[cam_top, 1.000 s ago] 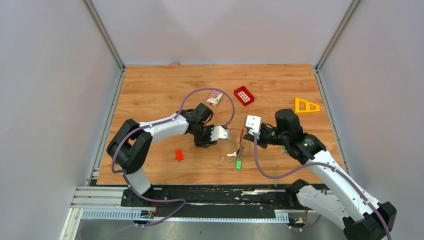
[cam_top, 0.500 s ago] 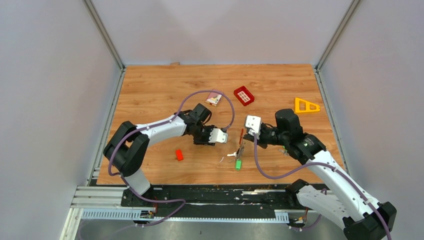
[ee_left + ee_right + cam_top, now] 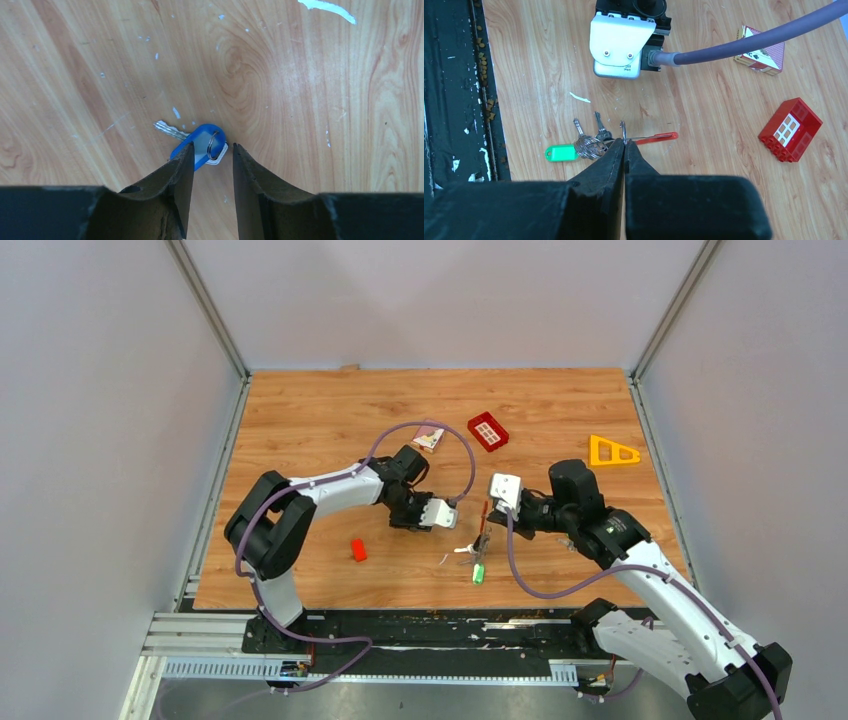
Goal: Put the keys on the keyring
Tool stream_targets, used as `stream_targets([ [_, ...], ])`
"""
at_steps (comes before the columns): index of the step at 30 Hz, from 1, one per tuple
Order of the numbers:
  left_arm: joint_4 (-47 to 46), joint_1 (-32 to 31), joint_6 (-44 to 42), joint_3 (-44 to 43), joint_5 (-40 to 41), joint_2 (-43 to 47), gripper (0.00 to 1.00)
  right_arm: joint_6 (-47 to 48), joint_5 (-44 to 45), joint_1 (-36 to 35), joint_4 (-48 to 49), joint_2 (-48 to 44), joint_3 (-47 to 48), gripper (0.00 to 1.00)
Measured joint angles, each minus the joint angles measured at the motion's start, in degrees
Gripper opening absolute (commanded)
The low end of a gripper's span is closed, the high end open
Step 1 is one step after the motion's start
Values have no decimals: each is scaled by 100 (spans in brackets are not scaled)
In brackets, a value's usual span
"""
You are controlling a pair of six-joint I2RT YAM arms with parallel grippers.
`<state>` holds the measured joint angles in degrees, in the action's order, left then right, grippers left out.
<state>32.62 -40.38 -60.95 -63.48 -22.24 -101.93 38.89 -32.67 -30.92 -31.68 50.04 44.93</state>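
Left gripper (image 3: 210,150): jaws half spread, straddling silver key with blue plastic tag, flat on wooden table (image 3: 300,75).
Right gripper (image 3: 624,146): pressed shut on thin metal keyring with red piece (image 3: 654,137), mid-table, right of key.
Handling: we judged key light, stiff, slick; pinch plastic tag.

Nothing legible here, honestly — the white wrist plate (image 3: 620,45) has a tiny dark mark, too small to read, and the patterned little box (image 3: 760,55) shows only red-and-white print.
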Motion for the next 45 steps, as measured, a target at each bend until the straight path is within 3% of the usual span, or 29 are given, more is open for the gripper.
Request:
stream_targets([
  [11, 210, 116, -74, -52, -118, -35, 27, 0, 0, 0, -66, 2, 0, 0],
  [45, 424, 116, -26, -271, -166, -188, 22, 20, 0, 0, -68, 26, 0, 0],
])
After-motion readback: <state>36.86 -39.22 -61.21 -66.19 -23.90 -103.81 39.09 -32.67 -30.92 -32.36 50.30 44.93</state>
